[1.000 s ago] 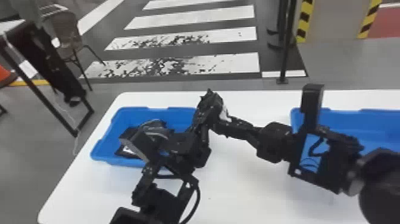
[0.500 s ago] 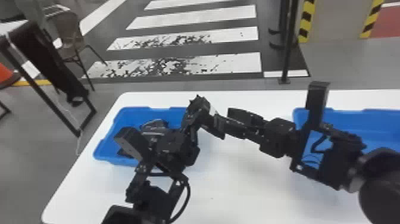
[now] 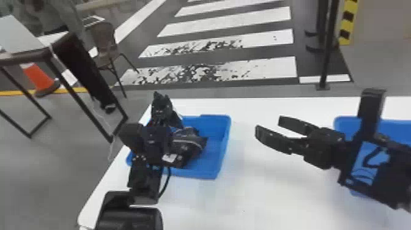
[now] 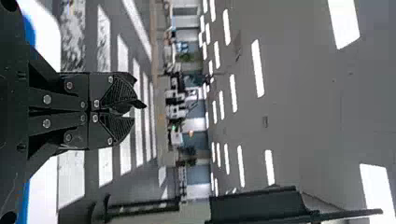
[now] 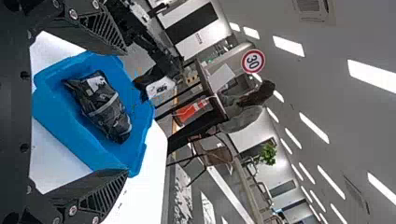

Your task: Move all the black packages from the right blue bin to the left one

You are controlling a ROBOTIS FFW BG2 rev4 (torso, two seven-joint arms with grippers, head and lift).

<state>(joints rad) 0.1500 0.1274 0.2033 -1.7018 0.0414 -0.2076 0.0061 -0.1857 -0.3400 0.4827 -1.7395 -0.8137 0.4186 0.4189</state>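
Head view has the left gripper, fingers together, swung away from the right gripper, whose fingers stand apart, while a black package lies in the left bin, apparently delivered.

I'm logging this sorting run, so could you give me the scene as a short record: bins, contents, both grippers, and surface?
left bin: blue, on the table
left bin contents: black packaging with a white patch; package count unclear
right bin: blue, partly behind the right arm
right bin contents: cannot tell
left gripper: shut, by the left bin
right gripper: open and empty, between the bins
surface: white table
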